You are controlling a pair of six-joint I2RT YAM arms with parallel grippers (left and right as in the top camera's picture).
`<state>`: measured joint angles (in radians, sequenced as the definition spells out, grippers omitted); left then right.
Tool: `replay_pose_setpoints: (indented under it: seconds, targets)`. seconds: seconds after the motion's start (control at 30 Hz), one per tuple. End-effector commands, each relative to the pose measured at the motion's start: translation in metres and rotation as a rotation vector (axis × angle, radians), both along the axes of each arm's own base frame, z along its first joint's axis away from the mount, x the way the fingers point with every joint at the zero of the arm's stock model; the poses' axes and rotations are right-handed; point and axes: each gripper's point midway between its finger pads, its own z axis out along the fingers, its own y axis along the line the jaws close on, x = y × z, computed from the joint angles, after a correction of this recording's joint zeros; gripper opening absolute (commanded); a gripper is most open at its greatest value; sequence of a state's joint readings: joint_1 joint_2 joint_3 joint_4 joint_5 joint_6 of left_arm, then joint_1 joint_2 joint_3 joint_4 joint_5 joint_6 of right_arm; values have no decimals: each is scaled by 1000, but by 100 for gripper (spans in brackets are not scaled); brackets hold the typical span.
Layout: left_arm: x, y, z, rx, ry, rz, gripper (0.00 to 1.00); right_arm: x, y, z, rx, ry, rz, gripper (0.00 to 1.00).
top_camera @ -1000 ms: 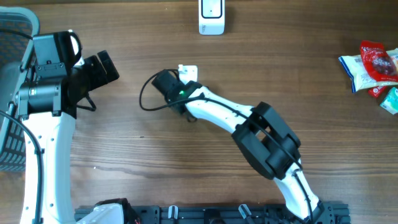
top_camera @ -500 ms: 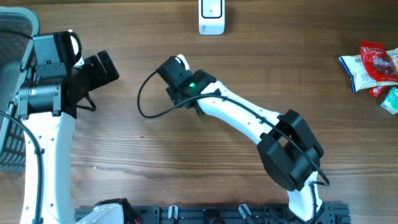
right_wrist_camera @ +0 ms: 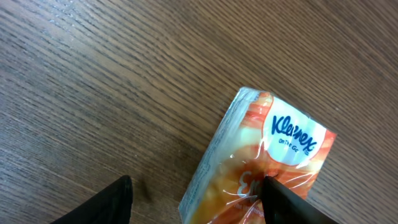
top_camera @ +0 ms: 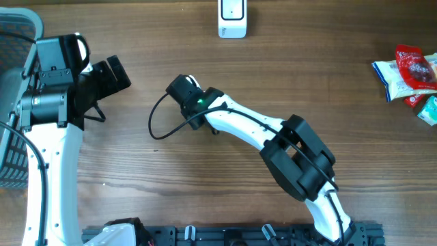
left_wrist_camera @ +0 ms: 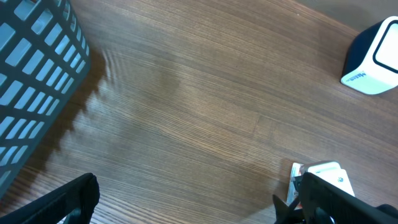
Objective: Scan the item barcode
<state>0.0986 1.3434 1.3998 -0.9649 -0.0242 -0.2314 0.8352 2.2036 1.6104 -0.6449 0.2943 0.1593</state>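
LEFT: left gripper (top_camera: pixel 113 74) jaws fully apart, empty | RIGHT: right gripper (right_wrist_camera: pixel 196 186) jaws apart, nothing clamped; tissue pack (right_wrist_camera: pixel 267 155) lies flat between them, touching one finger, clear of the other | RISK: off-centre closure may shove or rotate the pack, so the grasp slips before reaching the scanner (top_camera: pixel 232 19).

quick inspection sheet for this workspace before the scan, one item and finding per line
surface: wooden table, bare wood, no spills seen
job's things: Kleenex pack flat on the table, logo up, barcode not visible; scanner at the far edge
clutter: snack packets at the right edge
grippers: right gripper open over the pack, not closed on it; left gripper open, empty
cables: black cable looped beside the right wrist
surroundings: mesh basket beside the left arm
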Motion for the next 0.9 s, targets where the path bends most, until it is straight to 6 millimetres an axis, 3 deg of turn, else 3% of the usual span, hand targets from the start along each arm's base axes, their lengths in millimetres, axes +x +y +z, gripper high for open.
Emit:
replay_pose_setpoints:
  seconds: [0.0,0.3,0.5,0.87]
  targets:
    - [0,1,4,-9,-13,16,100,1,-6,-6,-23,-6,-34,65]
    - [0,1,4,-9,-12,17,100,8,-16,-4,-67,-44,-56,60]
    - [0,1,4,-10,-13,16,100,7,-18,-9,-78,-35,-57,48]
    - [0,1,4,-9,-12,16,100,11,-28,-13,-120,-46,-75,47]
